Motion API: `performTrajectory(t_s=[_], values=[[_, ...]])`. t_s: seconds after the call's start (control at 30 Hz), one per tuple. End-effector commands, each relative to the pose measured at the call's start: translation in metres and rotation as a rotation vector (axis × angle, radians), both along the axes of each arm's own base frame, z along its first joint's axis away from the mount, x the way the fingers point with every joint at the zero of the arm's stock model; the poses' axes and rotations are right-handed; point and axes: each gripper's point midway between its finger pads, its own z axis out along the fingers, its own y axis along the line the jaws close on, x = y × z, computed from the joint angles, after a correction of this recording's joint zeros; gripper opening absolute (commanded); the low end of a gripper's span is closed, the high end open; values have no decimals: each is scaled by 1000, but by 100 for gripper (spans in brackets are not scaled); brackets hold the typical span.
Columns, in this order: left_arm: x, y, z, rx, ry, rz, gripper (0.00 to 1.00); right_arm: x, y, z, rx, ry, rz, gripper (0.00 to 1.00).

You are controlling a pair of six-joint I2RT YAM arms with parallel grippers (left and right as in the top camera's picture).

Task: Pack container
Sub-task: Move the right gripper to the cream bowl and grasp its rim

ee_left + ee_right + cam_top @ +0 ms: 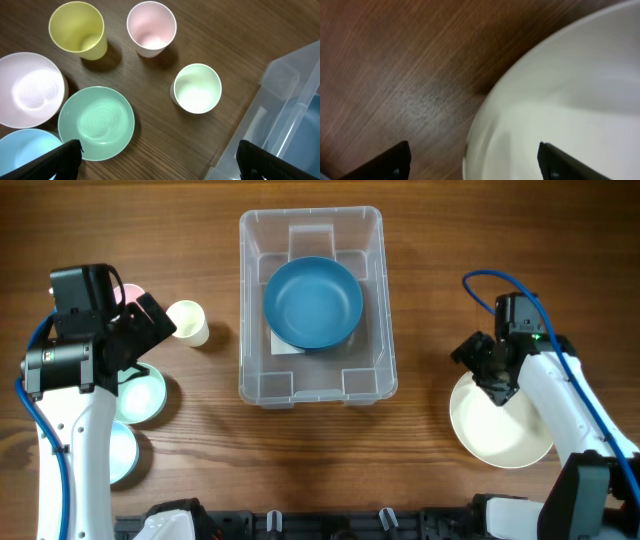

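At the table (450,240) ctr, a bit toward the far edge, stands the container (243,300), upright, w/ a blue bowl (312,302) inside on its base. A white label (283,346) shows partly from under this bowl. Overhead view also: L gripper (160,320) is over the left side of the table, just beside a pale cup (188,321); a pink cup (132,292) is half hidden behind the arm. A green bowl (145,395) and a light blue bowl (120,452) lie nearer to the near left corner. R gripper (497,385) is at the right side, over the far rim of a white bowl (500,430), well apart from the container.

L wrist view: both fingers (60,160) stand wide apart, released, nothing btw. them. Below are a yellow cup (77,31), the pink cup, the pale cup, a pale pink bowl (27,90), the green bowl and the light blue one, all upright. One corner of the container is at the right.

R wrist view: fingers (390,162) are apart, not clenched; the white bowl's rim passes btw. them. If a finger touches the rim I cannot tell; pic is blurred.
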Motion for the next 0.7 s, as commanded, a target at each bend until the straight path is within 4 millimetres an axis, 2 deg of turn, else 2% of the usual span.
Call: performTrajectory(t_s=[0.0,0.07,0.17,0.37,0.57,0.67], values=[[3,2,4,-4,-15,12,100,5,1,-11,14,-44,-37,69],[3,2,4,-4,-15,12,100,12,1,-11,14,-73,-40,61],[3,2,4,-4,-14,12,100,15,-1,-14,3,-76,-42,56],[3,2,4,-4,-15,12,100,3,1,-47,15,41,-41,49],[3,2,4,-4,-15,12,100,4,1,-48,17,41,-40,30],[3,2,4,-4,-14,12,100,7,1,-48,16,28,-40,15]])
